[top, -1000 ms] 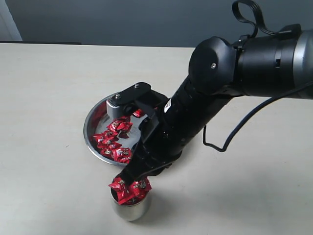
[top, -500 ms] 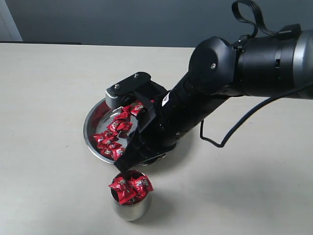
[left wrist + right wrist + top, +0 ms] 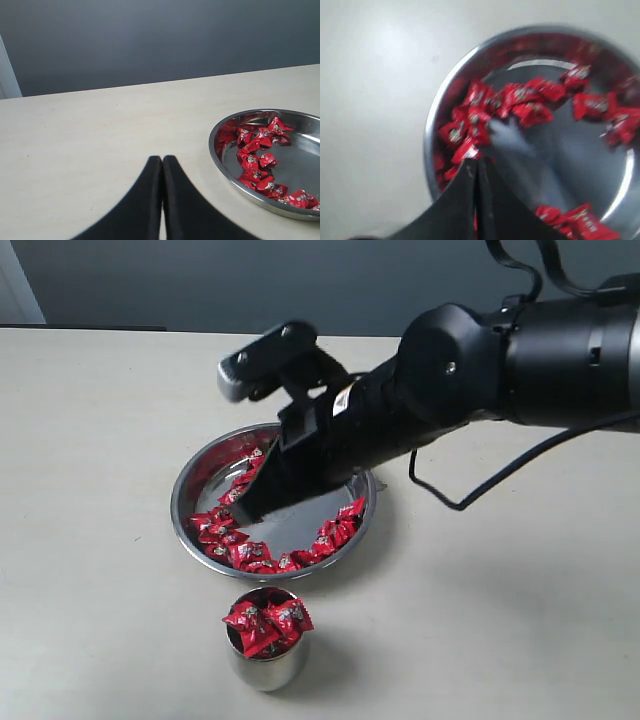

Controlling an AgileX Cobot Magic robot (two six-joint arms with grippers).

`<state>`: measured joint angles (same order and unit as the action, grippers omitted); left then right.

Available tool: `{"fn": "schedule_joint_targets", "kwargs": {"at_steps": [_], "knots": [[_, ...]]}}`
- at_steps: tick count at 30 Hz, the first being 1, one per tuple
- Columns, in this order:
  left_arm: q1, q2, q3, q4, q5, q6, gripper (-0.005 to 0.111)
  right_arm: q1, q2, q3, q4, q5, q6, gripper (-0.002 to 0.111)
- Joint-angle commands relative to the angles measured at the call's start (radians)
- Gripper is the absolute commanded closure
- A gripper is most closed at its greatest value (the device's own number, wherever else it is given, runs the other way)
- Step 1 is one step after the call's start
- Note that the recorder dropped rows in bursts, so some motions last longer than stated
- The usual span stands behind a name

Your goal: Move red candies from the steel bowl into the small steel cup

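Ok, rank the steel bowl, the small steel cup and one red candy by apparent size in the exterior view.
1. steel bowl, widest by far.
2. small steel cup.
3. red candy, any single one in the bowl.

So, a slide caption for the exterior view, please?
Shut right fingers over the steel bowl of red candies; small steel cup heaped nearby.

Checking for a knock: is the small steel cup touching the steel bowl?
Apart. The exterior view shows bare table between the steel bowl rim and the small steel cup standing in front of it.
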<state>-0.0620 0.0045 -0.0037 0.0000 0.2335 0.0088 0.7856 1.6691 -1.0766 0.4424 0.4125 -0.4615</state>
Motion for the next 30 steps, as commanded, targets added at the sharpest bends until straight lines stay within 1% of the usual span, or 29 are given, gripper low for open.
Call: {"fn": "schedule_joint_targets", "kwargs": {"at_steps": [1, 3, 6, 8, 12, 15, 24, 30], "knots": [[-0.001, -0.004, 0.004, -0.005, -0.003, 0.0, 0.106, -0.08, -0.076, -0.008, -0.105, -0.206, 0.211, 0.109], [-0.001, -0.004, 0.004, -0.005, -0.003, 0.0, 0.106, -0.132, -0.109, -0.008, -0.111, -0.202, 0.223, 0.109], [-0.001, -0.004, 0.004, -0.005, -0.003, 0.0, 0.106, -0.201, -0.133, -0.008, -0.225, -0.13, 0.223, 0.109], [-0.001, -0.004, 0.004, -0.005, -0.003, 0.0, 0.106, -0.228, -0.137, -0.008, -0.275, -0.07, 0.223, 0.109], [-0.001, -0.004, 0.004, -0.005, -0.003, 0.0, 0.106, -0.237, -0.137, -0.008, -0.281, -0.055, 0.223, 0.109], [-0.001, -0.004, 0.004, -0.005, -0.003, 0.0, 0.106, -0.237, -0.137, -0.008, -0.333, -0.055, 0.215, 0.109], [-0.001, -0.004, 0.004, -0.005, -0.003, 0.0, 0.106, -0.237, -0.137, -0.008, -0.297, -0.055, 0.215, 0.109], [-0.001, -0.004, 0.004, -0.005, -0.003, 0.0, 0.106, -0.239, -0.137, -0.008, -0.299, -0.116, 0.215, 0.109]]}}
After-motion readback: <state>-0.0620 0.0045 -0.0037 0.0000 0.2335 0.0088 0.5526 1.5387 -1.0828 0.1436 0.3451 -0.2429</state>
